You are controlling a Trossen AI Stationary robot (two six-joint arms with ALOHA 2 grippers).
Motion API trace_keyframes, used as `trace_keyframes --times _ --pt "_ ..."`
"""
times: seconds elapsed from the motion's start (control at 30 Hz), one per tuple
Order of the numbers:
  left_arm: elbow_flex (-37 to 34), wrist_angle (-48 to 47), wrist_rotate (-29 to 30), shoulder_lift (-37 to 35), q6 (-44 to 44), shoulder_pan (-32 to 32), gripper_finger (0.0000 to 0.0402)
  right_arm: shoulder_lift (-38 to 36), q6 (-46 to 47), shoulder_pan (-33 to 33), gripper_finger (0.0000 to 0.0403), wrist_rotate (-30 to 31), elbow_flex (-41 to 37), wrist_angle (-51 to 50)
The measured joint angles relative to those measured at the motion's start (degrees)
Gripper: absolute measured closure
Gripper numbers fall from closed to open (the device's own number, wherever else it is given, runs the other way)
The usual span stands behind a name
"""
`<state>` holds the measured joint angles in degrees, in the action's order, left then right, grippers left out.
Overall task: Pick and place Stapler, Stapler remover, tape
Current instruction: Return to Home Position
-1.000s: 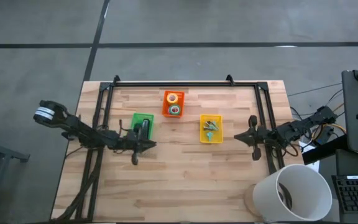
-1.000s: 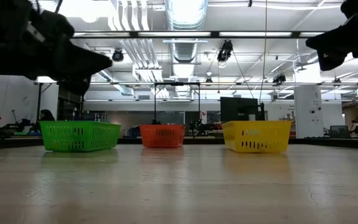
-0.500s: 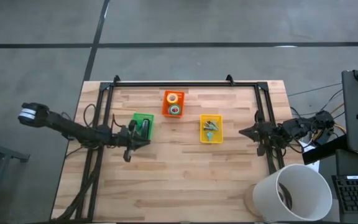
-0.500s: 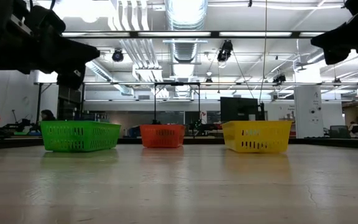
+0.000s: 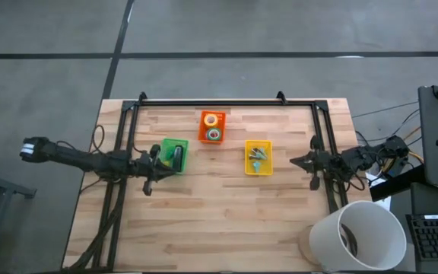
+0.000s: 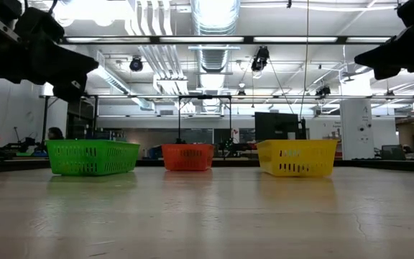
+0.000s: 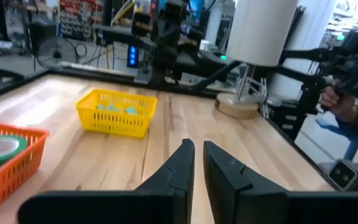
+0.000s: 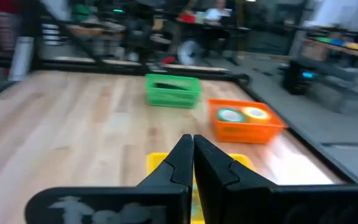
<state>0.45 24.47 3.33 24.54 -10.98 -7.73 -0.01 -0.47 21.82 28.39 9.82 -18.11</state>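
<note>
Three small baskets stand in mid-table. The green basket (image 5: 175, 154) holds the black stapler (image 5: 178, 156). Tape rolls (image 5: 213, 128) lie in the orange basket (image 5: 212, 126), and small teal stapler removers (image 5: 258, 154) in the yellow basket (image 5: 258, 158). My left gripper (image 5: 160, 163) hangs level just left of the green basket. Its fingers (image 7: 185, 155) stand all but together, with nothing between them. My right gripper (image 5: 293, 161) hangs shut and empty to the right of the yellow basket, pointing at it (image 8: 193, 144).
A black frame (image 5: 226, 101) runs along the table's far edge and down both sides. A big white cylinder (image 5: 360, 236) stands at the near right corner. A person's hand (image 7: 340, 102) shows beyond the table's right side. Bare wood lies in front of the baskets.
My left gripper has drawn back toward the table's left edge, from in front of the green basket to its left side, and has risen a little. Its fingers have kept the same gap. The baskets and their contents have stayed where they were.
</note>
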Motion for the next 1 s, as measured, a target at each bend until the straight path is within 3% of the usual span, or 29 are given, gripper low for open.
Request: trace_keyframes --times 0.13,0.47,1.0 --pt "0.0 -7.0 0.0 -6.4 -0.1 0.0 0.0364 0.0 0.2 0.0 0.0394 6.0 -0.3 0.1" --pt "-0.1 -15.7 1.3 -19.2 1.2 0.0 0.0364 0.3 -1.8 0.0 0.0394 6.3 -2.1 0.5" --pt "-0.1 -22.1 0.8 -21.5 0.1 0.0 0.0364 0.9 2.3 0.0 0.0394 6.1 -3.9 0.3"
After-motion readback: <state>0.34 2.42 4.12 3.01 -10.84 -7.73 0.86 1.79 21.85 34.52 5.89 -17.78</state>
